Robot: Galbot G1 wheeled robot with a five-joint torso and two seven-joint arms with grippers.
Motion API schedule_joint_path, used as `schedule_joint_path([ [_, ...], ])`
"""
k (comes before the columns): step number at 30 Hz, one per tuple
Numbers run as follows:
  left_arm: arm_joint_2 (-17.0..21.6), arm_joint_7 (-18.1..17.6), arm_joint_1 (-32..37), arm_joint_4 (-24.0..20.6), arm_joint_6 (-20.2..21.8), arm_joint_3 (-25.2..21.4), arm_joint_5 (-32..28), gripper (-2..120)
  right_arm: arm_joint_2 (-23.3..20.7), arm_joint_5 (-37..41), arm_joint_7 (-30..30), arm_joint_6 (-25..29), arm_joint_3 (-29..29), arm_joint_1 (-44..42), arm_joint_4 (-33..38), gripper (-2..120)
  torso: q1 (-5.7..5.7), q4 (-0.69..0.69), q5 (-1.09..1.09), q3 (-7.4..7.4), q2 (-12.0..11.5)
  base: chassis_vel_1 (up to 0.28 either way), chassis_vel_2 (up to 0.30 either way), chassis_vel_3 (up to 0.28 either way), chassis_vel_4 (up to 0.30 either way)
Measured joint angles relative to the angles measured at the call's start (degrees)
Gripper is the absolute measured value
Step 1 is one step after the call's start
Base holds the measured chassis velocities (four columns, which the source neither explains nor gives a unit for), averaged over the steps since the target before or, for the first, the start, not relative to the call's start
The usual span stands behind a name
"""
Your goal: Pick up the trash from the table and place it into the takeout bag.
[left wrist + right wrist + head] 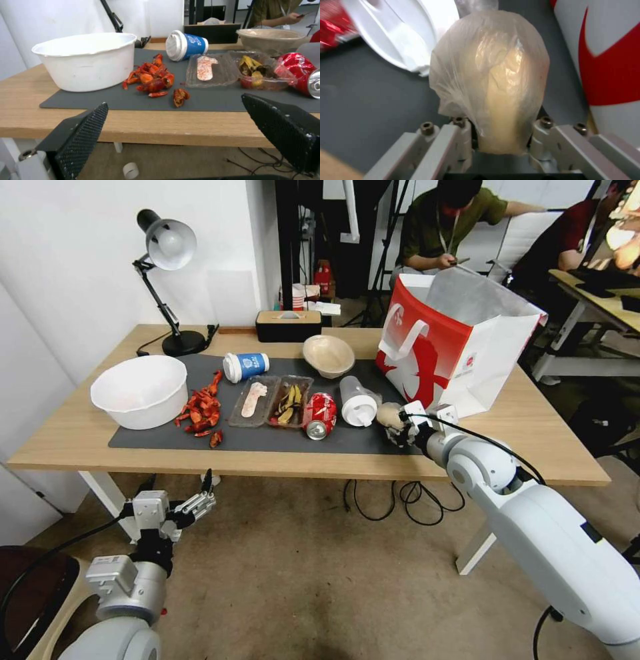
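Note:
My right gripper (399, 425) (501, 130) is shut on the tan lump wrapped in a clear plastic bag, low over the dark mat on the table (80, 433). The lump is right beside the red and white takeout bag (460, 340) (610, 62). To its left lie the clear white-lidded cup (358, 403) (403, 37) and the crushed red can (320, 415) (300, 72). Farther back are the beige bowl (328, 355) (270, 40) and the blue-sleeved coffee cup (245, 367) (185, 45) on its side. My left gripper (200, 500) (175, 102) hangs open below the table's front edge.
A big white bowl (141, 390), red crayfish shells (202, 410) and two clear plastic trays (273, 400) occupy the mat's left half. A desk lamp (167, 280) and a black tissue box (288, 325) stand at the back. Cables (393, 500) lie on the floor under the table.

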Motion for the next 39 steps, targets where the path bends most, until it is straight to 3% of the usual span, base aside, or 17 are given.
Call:
schedule_joint_path([
  [7,0.25,-0.01,0.32,-0.52,-0.04,-0.07,-0.28,100,-4.73,-1.21,-3.46,0.89,6.47,-7.33,11.51,9,0.0,-0.01,-0.02,0.0,0.0,0.0,0.0,0.0,0.0],
  [11,0.31,-0.12,0.73,-0.62,-0.23,0.08,-0.27,100,-8.6,1.81,-6.6,4.32,15.7,-13.93,19.39,9,-0.01,-0.04,-0.01,-0.01,0.0,0.0,0.0,0.0,0.0],
  [13,0.33,-0.13,0.79,-0.64,-0.25,0.11,-0.27,100,-8.85,2.36,-6.92,5.55,16.66,-14.23,20.07,9,-0.01,-0.03,-0.01,-0.01,0.0,0.0,0.0,0.0,0.0],
  [15,0.52,-0.17,0.91,-0.83,-0.27,0.13,-0.27,100,-9.72,4.05,-7.62,12.65,19.72,-13.24,21.75,9,0.0,-0.02,0.0,-0.01,0.0,0.0,0.0,0.0,0.0],
  [16,0.52,-0.17,0.91,-0.83,-0.27,0.13,-0.27,100,-9.72,4.05,-7.62,12.65,19.72,-13.24,21.75,9,0.0,-0.02,0.0,-0.01,0.0,0.0,0.0,0.0,0.0],
  [19,0.89,-0.18,1.05,-1.13,-0.29,0.04,-0.28,100,-11.59,4.92,-5.9,21.27,22.11,-7.6,19.82,9,0.0,0.01,-0.01,-0.01,0.0,0.0,0.0,0.0,0.0],
  [22,1.13,-0.2,1.08,-1.2,-0.29,-0.02,-0.39,100,-13.86,7.95,-2.5,22.34,22.54,-2.52,15.77,9,0.0,0.01,-0.01,0.0,0.0,0.0,0.0,0.0,0.0],
  [27,1.22,-0.23,1.04,-1.24,-0.29,0.23,-0.42,100,-17.1,13.08,1.46,17.68,20.58,5.44,8.9,9,0.0,-0.03,0.0,0.0,0.0,0.0,0.0,0.0,0.0],
  [29,1.18,-0.22,1.03,-1.29,-0.29,0.56,-0.41,100,-18.69,12.84,2.8,14.62,15.16,13.46,2.73,9,0.01,-0.01,-0.01,0.0,0.0,0.0,0.0,0.0,0.0],
  [31,1.18,-0.17,1.04,-1.34,-0.29,0.57,-0.4,100,-18.81,12.86,3.03,14.0,13.77,15.06,1.61,9,0.01,-0.01,-0.02,0.0,0.0,0.0,0.0,0.0,0.0],
  [33,1.27,0.02,1.28,-1.61,-0.36,0.52,-0.1,100,-18.86,12.97,3.67,12.29,7.77,21.13,-3.32,9,0.01,0.01,0.01,0.01,0.0,0.0,0.0,0.0,0.0],
  [37,1.45,0.44,1.75,-1.83,-1.19,0.28,0.01,100,-18.41,14.52,4.33,9.65,1.29,27.91,-8.27,9,0.01,-0.01,-0.01,0.01,-0.01,0.0,0.0,0.0,0.0],
  [39,1.46,0.47,1.85,-1.92,-1.22,0.26,0.01,100,-18.21,14.52,4.57,9.28,0.05,29.12,-9.16,9,0.01,0.0,-0.01,0.01,-0.02,0.0,0.0,0.0,0.0],
])
